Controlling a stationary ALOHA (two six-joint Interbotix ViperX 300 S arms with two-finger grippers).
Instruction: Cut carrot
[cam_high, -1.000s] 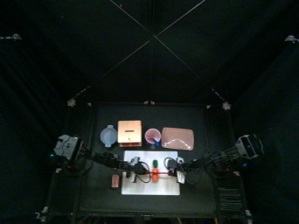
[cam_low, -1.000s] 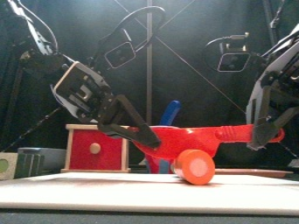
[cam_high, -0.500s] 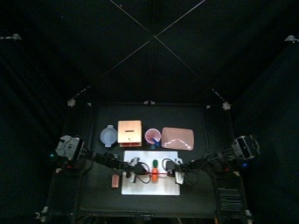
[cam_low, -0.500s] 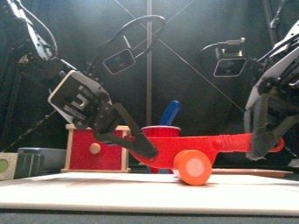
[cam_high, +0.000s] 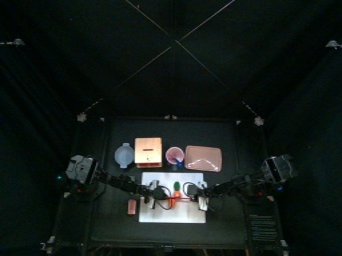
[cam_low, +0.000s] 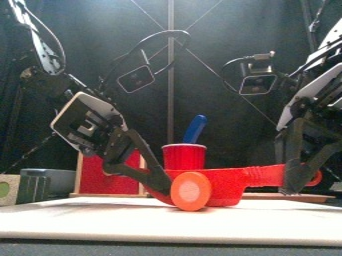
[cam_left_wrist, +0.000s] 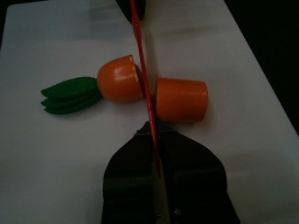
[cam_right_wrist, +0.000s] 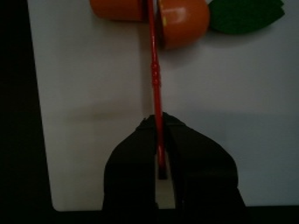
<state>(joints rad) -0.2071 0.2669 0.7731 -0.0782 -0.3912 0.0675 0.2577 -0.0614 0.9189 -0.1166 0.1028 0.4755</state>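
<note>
Here, the white board (cam_high: 174, 196) is lying at the 6 o'clock side of the black bench (cam_high: 230, 172), and both arms are reaching down to it.

Starting on the left side, the left fingers (cam_left_wrist: 122, 171) are coming in from 9 o'clock. They are pinching narrow on one end of a thin red knife (cam_low: 251, 179), so they are holding it tight. The knife is stretching across the board towards 3 o'clock.

In the middle of the board the carrot (cam_left_wrist: 121, 79) is lying on its side. The knife is standing on its thin edge right across the carrot. One orange piece with the green leaves (cam_left_wrist: 68, 94) is sitting on one side of the blade. A short orange chunk (cam_left_wrist: 183, 97) is sitting on the other side, with a small gap showing between the two. From the front, the round orange end of the carrot is facing out, touching the board.

On the right side, the right fingers (cam_right_wrist: 128, 166) are coming in from 3 o'clock. They are also pinching narrow on the red knife, holding its other end.

Behind the board, at the 12 o'clock side, four things are sitting in a row. From left to right they are a pale bowl (cam_high: 124, 155), a wooden box with a red drawer, a red cup (cam_low: 187, 158) with a blue stick (cam_low: 195, 128) poking out of it, and a pink tray (cam_high: 203, 157).
</note>
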